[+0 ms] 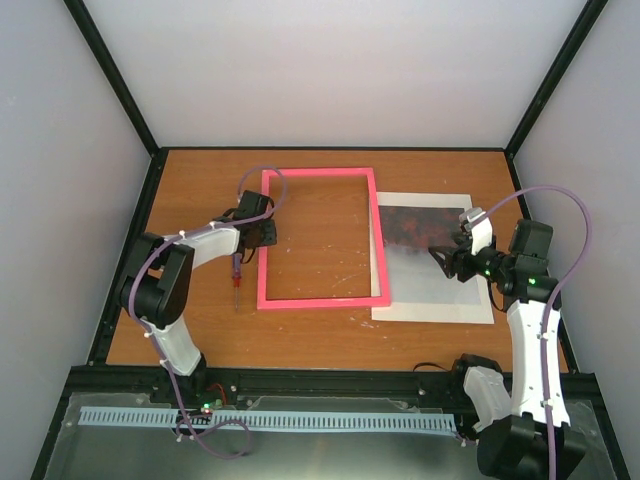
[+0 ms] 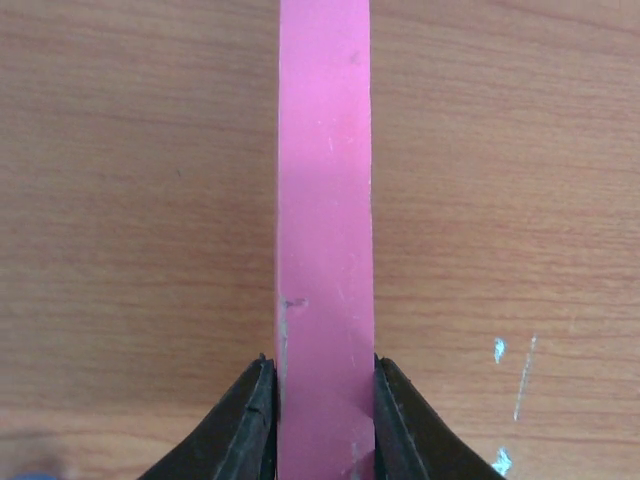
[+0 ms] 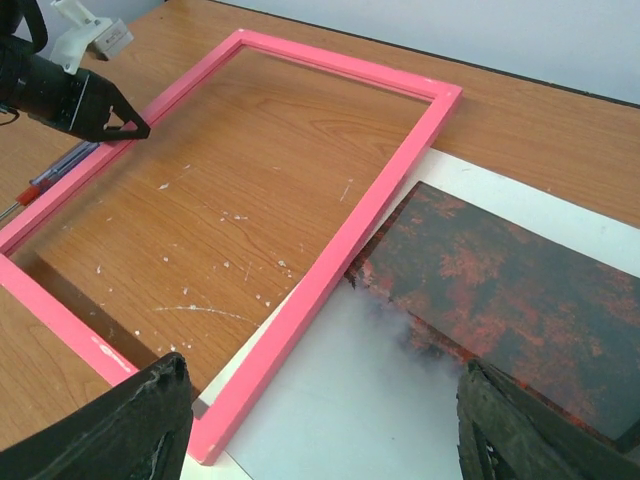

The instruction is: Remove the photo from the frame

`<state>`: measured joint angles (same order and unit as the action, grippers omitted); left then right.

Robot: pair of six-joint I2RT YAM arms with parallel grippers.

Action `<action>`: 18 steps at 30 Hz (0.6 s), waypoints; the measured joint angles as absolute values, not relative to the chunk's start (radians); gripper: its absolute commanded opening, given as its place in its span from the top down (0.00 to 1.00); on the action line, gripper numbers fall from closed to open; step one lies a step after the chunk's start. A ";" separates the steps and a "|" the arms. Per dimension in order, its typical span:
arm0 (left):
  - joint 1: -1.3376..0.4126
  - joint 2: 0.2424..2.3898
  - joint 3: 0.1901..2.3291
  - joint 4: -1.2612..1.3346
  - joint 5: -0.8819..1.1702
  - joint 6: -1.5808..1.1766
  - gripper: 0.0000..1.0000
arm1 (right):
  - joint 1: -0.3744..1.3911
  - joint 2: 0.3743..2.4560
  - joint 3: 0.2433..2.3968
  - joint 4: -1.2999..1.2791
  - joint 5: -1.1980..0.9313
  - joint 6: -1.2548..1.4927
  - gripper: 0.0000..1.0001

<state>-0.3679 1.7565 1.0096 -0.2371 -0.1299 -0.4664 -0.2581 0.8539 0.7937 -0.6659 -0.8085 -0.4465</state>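
On the brown wooden table (image 1: pixel 200 190), a thin, bright pink rectangular picture frame (image 1: pixel 320 301) lies flat with nothing in it; bare wood shows through its opening. The left gripper (image 1: pixel 266 234) has come at it from outside and holds its left rail: in the wrist view the black fingers (image 2: pixel 250 420) press against either side of the pink bar (image 2: pixel 325 200). A small red-handled screwdriver (image 1: pixel 236 280) lies just outside that rail, near this gripper.

The large rectangular photo (image 1: pixel 420 225), mottled dark red and black at its far end and fading to pale grey nearer the arms, sits outside the frame on its right, flat on a plain white sheet (image 1: pixel 430 295). Its left edge lies up against the right rail (image 3: pixel 345 250); whether it slips under, I cannot tell. The right gripper (image 1: pixel 445 260) hovers above the photo (image 3: pixel 500 290), jaws spread wide with nothing between them.
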 measured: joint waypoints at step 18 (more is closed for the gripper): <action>-0.157 1.850 1.020 -0.107 -0.005 -0.307 0.99 | -0.258 0.871 0.794 -0.666 -0.809 -0.452 0.29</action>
<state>-0.1566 1.8500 1.0203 -0.1070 -0.0048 -0.3065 -0.2581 0.8711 0.7937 -0.6659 -0.8085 -0.4519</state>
